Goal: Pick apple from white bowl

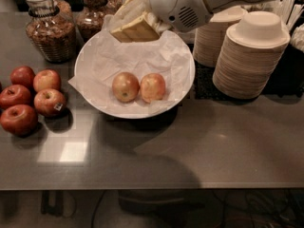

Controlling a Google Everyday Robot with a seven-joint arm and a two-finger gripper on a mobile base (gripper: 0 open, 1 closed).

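Observation:
The white bowl point(95, 56), wide and lined with crumpled white paper, stands at the middle back of the grey counter. Two apples lie side by side in it. The apple point(125, 86), dull red over yellow-green, is the left one. A brighter pink-orange apple point(153, 87) touches its right side. My gripper point(128, 15) hangs above the bowl's far rim, well above and behind the apples. It is empty, with one beige finger point(137, 32) showing flat over the paper.
Several dark red apples point(28, 99) lie on the counter left of the bowl. Two glass jars point(50, 30) stand at the back left. Stacks of beige paper bowls point(249, 56) stand to the right. The counter's front edge runs along the bottom.

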